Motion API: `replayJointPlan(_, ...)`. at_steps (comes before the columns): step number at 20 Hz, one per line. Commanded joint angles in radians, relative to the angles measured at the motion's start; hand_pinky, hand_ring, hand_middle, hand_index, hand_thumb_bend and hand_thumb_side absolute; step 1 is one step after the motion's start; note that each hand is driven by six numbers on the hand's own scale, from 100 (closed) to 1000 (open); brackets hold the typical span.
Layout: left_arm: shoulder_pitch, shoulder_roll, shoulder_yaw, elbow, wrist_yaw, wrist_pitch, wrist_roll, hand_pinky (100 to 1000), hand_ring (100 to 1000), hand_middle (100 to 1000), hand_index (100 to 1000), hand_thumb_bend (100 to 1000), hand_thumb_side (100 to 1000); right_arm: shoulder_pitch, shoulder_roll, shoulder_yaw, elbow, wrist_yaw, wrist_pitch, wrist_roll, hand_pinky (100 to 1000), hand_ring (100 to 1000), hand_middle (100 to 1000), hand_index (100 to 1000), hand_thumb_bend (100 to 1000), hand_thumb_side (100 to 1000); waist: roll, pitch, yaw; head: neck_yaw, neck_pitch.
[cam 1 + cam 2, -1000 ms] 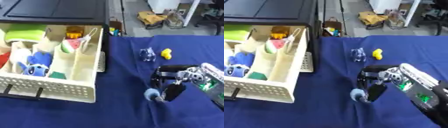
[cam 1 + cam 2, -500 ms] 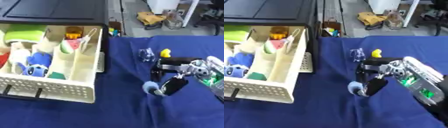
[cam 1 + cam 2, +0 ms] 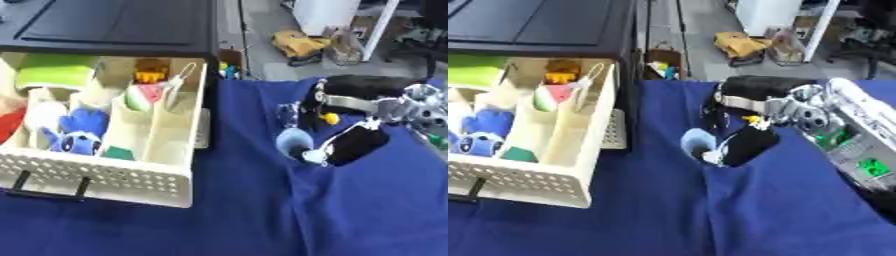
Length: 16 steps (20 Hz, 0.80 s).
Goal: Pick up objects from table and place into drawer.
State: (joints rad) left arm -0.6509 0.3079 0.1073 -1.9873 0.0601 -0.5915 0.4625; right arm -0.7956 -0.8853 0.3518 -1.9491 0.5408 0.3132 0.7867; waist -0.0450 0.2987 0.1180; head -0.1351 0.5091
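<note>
Gripping a small pale-blue cup-like object [image 3: 293,142] in curled fingers and thumb, the robot's right hand [image 3: 350,142] hung above the blue-covered worktop [image 3: 262,210], between the remaining items and the open white drawer [image 3: 105,170] on its left; the left hand showed in neither view. To finish the carry cleanly, the hand would probably need to travel left at a height that clears the drawer's perforated front wall, stop over a compartment with free room, such as the narrow right-hand one, and only then spread its fingers so the object drops inside rather than on a divider. Two things were visible on the cloth just behind the hand: one small yellow piece [image 3: 330,118] and one clear, glassy piece [image 3: 285,111], both partly hidden. Inside the drawer at least five items could be counted: one green block [image 3: 52,75], one blue plush toy [image 3: 74,132], one orange-yellow toy [image 3: 150,71], one red-and-green piece [image 3: 140,95] and one small dark-green piece [image 3: 116,152].
</note>
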Motion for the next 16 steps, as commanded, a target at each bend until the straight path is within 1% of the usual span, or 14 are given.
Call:
replayJointPlan(1, -0.007, 0.024, -0.001, -0.013, 0.002, 0.004, -0.003, 365, 472, 572, 740, 295, 1000, -0.047, -0.027, -0.03, -0.035, 0.025, -0.001, -0.002, 724, 727, 450, 538, 301, 510, 0.001, -0.029, 0.002, 0.002, -0.009)
replayJointPlan(7, -0.003, 0.026, -0.004, -0.013, 0.005, 0.007, -0.007, 365, 472, 572, 740, 296, 1000, -0.158, 0.017, -0.036, -0.028, 0.068, -0.023, -0.003, 729, 732, 452, 535, 282, 559, -0.01, -0.043, 0.007, -0.001, -0.007)
replayJointPlan(9, -0.003, 0.027, -0.004, -0.013, 0.006, 0.007, -0.008, 365, 472, 572, 740, 296, 1000, -0.171, 0.026, -0.034, -0.018, 0.077, -0.031, -0.003, 729, 732, 452, 535, 282, 559, -0.011, -0.044, 0.007, -0.001, -0.007)
replayJointPlan(10, -0.002, 0.027, -0.005, -0.013, 0.007, 0.007, -0.008, 365, 472, 572, 740, 296, 1000, -0.175, 0.026, -0.032, -0.016, 0.081, -0.034, -0.004, 732, 746, 452, 535, 282, 559, -0.013, -0.046, 0.008, -0.003, -0.006)
replayJointPlan(11, -0.003, 0.024, -0.008, -0.013, 0.009, 0.009, -0.01, 365, 472, 572, 740, 296, 1000, -0.188, 0.032, -0.036, -0.022, 0.084, -0.037, -0.009, 733, 734, 452, 533, 275, 592, -0.016, -0.05, 0.017, -0.011, -0.004)
replayJointPlan(13, -0.003, 0.022, -0.011, -0.013, 0.013, 0.011, -0.014, 365, 472, 572, 740, 295, 1000, -0.23, 0.069, -0.041, -0.01, 0.096, -0.038, -0.012, 735, 734, 451, 533, 272, 602, -0.022, -0.054, 0.025, -0.016, -0.003)
replayJointPlan(16, -0.002, 0.021, -0.012, -0.013, 0.016, 0.011, -0.018, 365, 472, 572, 740, 295, 1000, -0.303, 0.14, -0.032, 0.036, 0.125, -0.05, -0.007, 736, 733, 451, 532, 273, 613, -0.026, -0.057, 0.03, -0.019, -0.001)
